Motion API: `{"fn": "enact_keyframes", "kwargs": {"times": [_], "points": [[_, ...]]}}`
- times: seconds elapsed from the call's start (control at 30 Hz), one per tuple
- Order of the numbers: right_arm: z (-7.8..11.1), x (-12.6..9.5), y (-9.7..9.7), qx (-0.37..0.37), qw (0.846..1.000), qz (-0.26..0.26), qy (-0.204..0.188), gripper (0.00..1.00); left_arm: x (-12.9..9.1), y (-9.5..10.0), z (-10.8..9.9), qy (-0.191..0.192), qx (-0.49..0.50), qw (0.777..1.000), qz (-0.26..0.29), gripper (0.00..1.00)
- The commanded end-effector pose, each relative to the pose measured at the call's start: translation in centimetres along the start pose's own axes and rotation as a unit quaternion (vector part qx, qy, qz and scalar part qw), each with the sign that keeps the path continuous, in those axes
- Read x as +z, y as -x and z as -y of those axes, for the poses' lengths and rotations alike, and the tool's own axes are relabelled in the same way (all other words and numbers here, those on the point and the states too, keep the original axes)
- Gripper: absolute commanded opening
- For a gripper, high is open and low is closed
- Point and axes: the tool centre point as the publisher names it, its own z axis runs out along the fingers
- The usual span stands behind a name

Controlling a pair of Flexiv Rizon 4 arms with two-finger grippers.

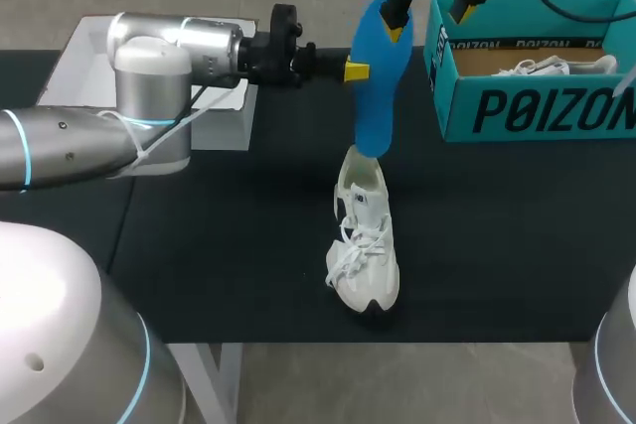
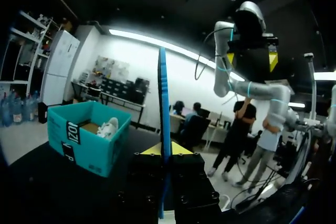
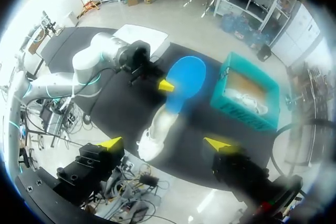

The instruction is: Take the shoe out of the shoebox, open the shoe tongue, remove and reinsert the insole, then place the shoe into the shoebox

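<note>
Black matte surface (image 1: 248,255), broad and dark beneath both arms. At its far left corner, a white box (image 1: 224,116), partly hidden behind the left arm (image 1: 179,47). At the far right, a teal shoebox (image 1: 527,106), open on top and brown inside, with a second white shoe (image 1: 542,68) lying in it.

Near the middle of the surface, the white shoe (image 1: 366,245): laces up, toe toward the near edge, heel toward the far side, well apart from the shoebox. Rising from its heel opening, the blue insole (image 1: 376,86), upright, with its lower end at or just inside the collar; cannot tell how deep.

Clamped on the insole from both sides, in its upper half, the left fingers (image 1: 356,71). From the left wrist, the insole edge-on, a thin blue strip (image 2: 163,103) pinched between the two yellow tips (image 2: 181,149). Ahead and off to one side, the shoebox (image 2: 86,140).

Spread wide and holding nothing, the right fingers (image 1: 459,9), hanging high over the insole's top end and the shoebox's nearest corner. From the right wrist, looking straight down: insole (image 3: 184,80) and shoe (image 3: 155,135) far below, framed in the gap between the two parted tips (image 3: 111,142) and touching neither. Beside them, the shoebox (image 3: 244,95).
</note>
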Motion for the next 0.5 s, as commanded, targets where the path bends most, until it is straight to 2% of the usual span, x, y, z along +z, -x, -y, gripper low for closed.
{"fn": "enact_keyframes", "kwargs": {"times": [0.03, 0.4, 0.47, 0.5], "points": [[-0.03, 0.06, 0.06, 0.0, 1.0, -0.001, 0.0, 1.0, 0.03, -0.08, 0.03, 0.002, 0.0, 1.0, 0.001, 0.0], [-0.03, 0.06, 0.06, 0.0, 1.0, -0.001, 0.0, 1.0, 0.03, -0.08, 0.03, 0.002, 0.0, 1.0, 0.001, 0.0], [-0.03, 0.06, 0.06, 0.0, 1.0, -0.001, 0.0, 1.0, -0.18, 0.37, 0.37, -0.014, 0.074, 0.997, 0.002, 0.0], [-0.03, 0.06, 0.06, 0.0, 1.0, -0.001, 0.0, 1.0, -0.49, 0.46, 0.56, -0.008, 0.106, 0.994, 0.0, 0.0]]}}
